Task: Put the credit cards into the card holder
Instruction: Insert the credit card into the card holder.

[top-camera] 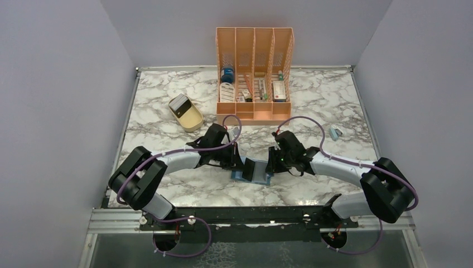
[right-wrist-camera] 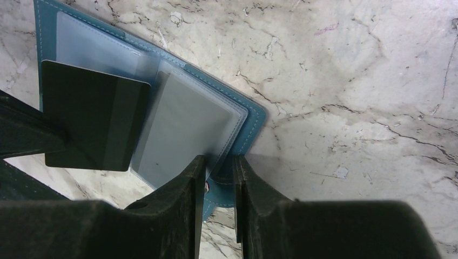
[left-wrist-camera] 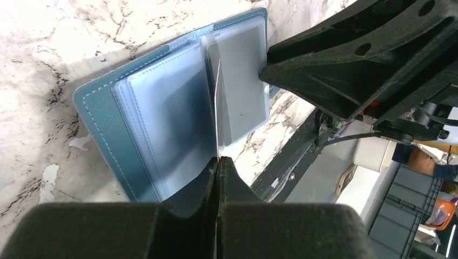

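Though the card holder (right-wrist-camera: 254, 116) lies flat, the credit card (right-wrist-camera: 94, 124) stands edgewise.

Silver-grey links (top-camera: 178, 161), black joints (top-camera: 134, 174) and purple cables (top-camera: 304, 118) lead to the black left hand (top-camera: 245, 166) and right hand (top-camera: 270, 163).

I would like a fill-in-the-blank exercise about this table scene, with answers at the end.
The teal-blue folding card holder lies open on the white ___-patterned table.
The left gripper pinches a dark flat credit card; the right gripper clamps the ___.
The shallow beige tray lies left of the ___ slotted plastic organiser.
Missing words: marble; card holder; orange.
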Controlling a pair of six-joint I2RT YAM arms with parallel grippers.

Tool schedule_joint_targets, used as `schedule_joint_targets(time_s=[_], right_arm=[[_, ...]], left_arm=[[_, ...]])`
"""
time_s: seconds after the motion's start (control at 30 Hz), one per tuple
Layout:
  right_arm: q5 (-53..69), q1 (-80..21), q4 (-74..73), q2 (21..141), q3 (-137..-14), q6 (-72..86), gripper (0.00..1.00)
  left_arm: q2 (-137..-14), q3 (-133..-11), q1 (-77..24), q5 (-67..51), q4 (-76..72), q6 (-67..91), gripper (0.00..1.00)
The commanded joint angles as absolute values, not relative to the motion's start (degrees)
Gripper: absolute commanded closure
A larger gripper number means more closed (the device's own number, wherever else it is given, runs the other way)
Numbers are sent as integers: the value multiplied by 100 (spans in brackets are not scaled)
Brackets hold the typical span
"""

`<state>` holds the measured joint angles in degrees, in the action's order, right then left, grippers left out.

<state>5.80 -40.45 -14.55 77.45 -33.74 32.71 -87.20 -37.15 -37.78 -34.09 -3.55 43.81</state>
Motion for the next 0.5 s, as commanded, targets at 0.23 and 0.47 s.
schedule_joint_targets(time_s=[0.23, 0.47], right_arm=[[705, -4067, -1424, 7687, -3199, 3368, 76], [747, -4069, -1386, 7690, -3151, 3381, 76]], left_arm=[[-8731, -3992, -3819, -3652, -79, 4249, 100], [-9016, -3990, -3815, -3665, -171, 4260, 100]])
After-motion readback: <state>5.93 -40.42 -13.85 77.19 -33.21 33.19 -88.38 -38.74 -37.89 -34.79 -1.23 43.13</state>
